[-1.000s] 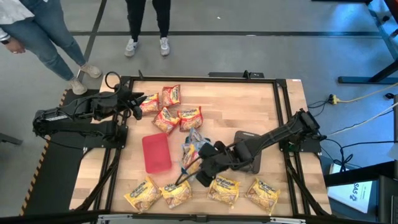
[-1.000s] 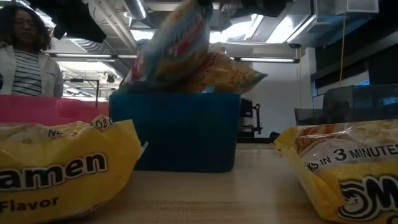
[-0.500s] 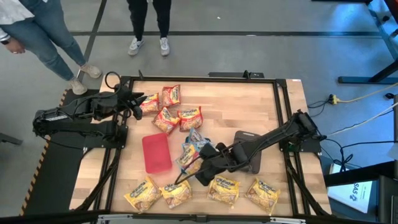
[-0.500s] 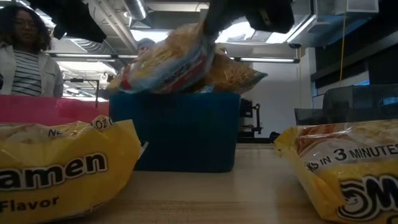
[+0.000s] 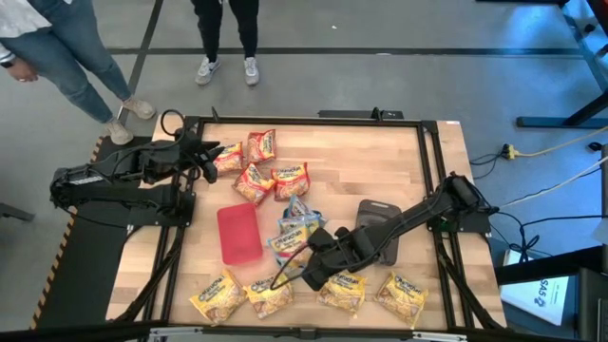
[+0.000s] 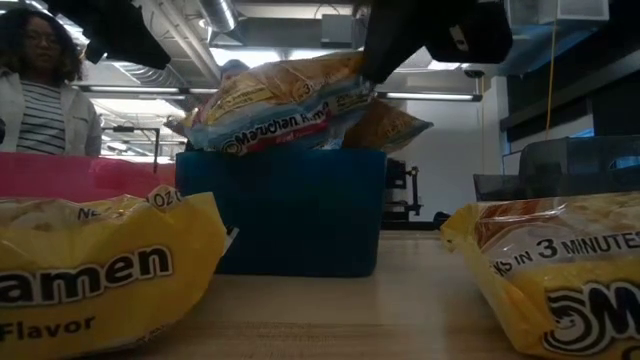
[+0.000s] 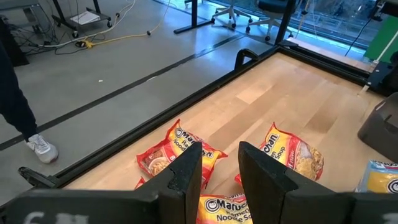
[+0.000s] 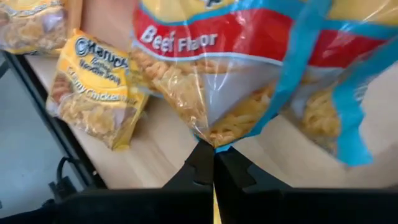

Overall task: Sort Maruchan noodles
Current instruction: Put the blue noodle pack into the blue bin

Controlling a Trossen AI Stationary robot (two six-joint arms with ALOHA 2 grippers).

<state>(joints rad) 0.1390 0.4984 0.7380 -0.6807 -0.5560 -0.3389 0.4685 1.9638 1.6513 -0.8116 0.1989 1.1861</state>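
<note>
Glossy crinkly plastic noodle packets [image 5: 290, 239], pale smooth wooden table [image 5: 399, 161]

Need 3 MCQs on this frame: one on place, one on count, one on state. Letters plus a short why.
1. Where is the plain red rectangular tray?
A) right of the blue bin
B) left of the blue bin
C) off the table

2. How many yellow crinkly noodle packets lie along the table's near edge?
A) two
B) four
C) six

3. The right gripper is:
A) open over a red packet
B) shut on the blue-edged beef-flavour packet
C) out of view

Key: 1 B, the tray lies left of the blue bin in the high view. 2 B, four lie in a row. 3 B, its fingers pinch the packet's corner.
</note>
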